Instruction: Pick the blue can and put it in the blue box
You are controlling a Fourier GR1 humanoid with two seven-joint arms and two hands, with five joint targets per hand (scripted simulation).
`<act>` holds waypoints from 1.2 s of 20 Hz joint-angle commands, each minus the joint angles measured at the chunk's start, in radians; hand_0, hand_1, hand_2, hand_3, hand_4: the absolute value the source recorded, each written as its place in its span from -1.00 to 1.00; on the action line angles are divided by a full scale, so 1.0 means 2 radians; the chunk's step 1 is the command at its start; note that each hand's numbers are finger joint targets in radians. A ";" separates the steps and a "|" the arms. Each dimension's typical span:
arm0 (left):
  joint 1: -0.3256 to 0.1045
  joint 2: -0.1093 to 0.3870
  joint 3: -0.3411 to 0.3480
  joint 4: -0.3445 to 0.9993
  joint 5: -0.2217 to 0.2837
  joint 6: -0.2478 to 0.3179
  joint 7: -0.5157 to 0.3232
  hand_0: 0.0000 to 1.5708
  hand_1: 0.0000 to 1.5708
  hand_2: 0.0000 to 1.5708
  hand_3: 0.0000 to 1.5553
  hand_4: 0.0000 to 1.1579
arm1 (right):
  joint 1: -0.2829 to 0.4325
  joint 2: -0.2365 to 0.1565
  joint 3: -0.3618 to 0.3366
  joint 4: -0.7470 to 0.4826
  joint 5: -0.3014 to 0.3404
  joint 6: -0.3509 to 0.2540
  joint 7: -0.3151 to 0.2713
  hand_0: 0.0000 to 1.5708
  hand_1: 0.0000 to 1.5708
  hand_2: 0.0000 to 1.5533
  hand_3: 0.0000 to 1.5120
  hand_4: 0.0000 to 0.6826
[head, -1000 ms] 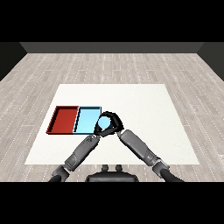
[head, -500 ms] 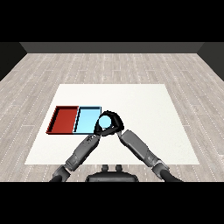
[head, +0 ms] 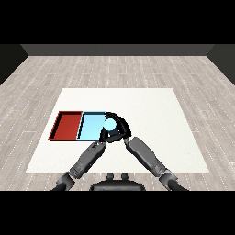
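**Me:** While my right hand (head: 118, 130) is curled round the blue can (head: 109, 125), I'd call the picking half of the job done. The fingers arch over the can and wrap its far side, and the can shows as a pale blue round between them.

**Observer:** And where is the can in relation to the trays?

**Me:** It sits at the right-hand edge of the blue box (head: 91, 127), about over the rim. I can't tell from this view whether it is held above the rim or touching it, nor whether it has crossed fully inside.

**Observer:** What about your other hand?

**Me:** My left hand (head: 102, 140) is just beside the right one, near the box's near-right corner. It is mostly hidden behind its own forearm and my right hand, so I cannot tell how it is set.

**Observer:** What remains, then?

**Me:** As I judge it, carrying the can leftward over the bare blue floor, lowering it, and uncurling. The red box (head: 67, 125) touches the blue one on its left, so I shouldn't overshoot. Both lie on the white tabletop (head: 151, 110).
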 commanded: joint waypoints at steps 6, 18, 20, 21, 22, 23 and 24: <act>0.001 -0.003 0.016 -0.027 -0.037 0.013 0.040 1.00 1.00 1.00 0.93 0.96 | 0.011 0.002 -0.038 -0.029 0.014 0.017 0.034 -1.00 -1.00 -1.00 -1.00 -1.00; 0.027 -0.004 0.026 -0.009 -0.064 0.009 0.003 1.00 1.00 1.00 0.93 0.95 | 0.116 -0.018 -0.069 -0.186 0.033 0.044 0.073 -1.00 -1.00 -1.00 -1.00 -1.00; 0.044 0.017 0.043 -0.046 -0.083 -0.010 0.027 1.00 1.00 1.00 0.92 0.94 | 0.114 -0.038 -0.102 -0.189 0.023 0.061 0.073 -1.00 -1.00 -1.00 -1.00 -1.00; 0.019 -0.001 0.041 -0.038 -0.091 0.013 0.041 1.00 1.00 1.00 0.92 0.95 | 0.136 -0.066 -0.125 -0.196 0.001 0.090 0.056 -1.00 -1.00 -1.00 -1.00 -1.00; 0.004 -0.004 0.065 0.016 -0.090 -0.004 0.008 1.00 1.00 1.00 0.92 0.95 | 0.181 -0.045 -0.094 -0.217 0.024 0.070 0.035 -1.00 -1.00 -1.00 -1.00 -1.00; 0.015 0.005 0.063 -0.004 -0.089 -0.005 0.013 1.00 1.00 1.00 0.92 0.95 | 0.177 -0.056 -0.117 -0.250 0.006 0.065 0.061 -1.00 -1.00 -1.00 -1.00 -1.00; 0.034 0.015 0.063 -0.001 -0.093 -0.010 0.007 1.00 1.00 1.00 0.92 0.95 | 0.189 -0.058 -0.131 -0.228 -0.001 0.085 0.024 -1.00 -1.00 -1.00 -1.00 -1.00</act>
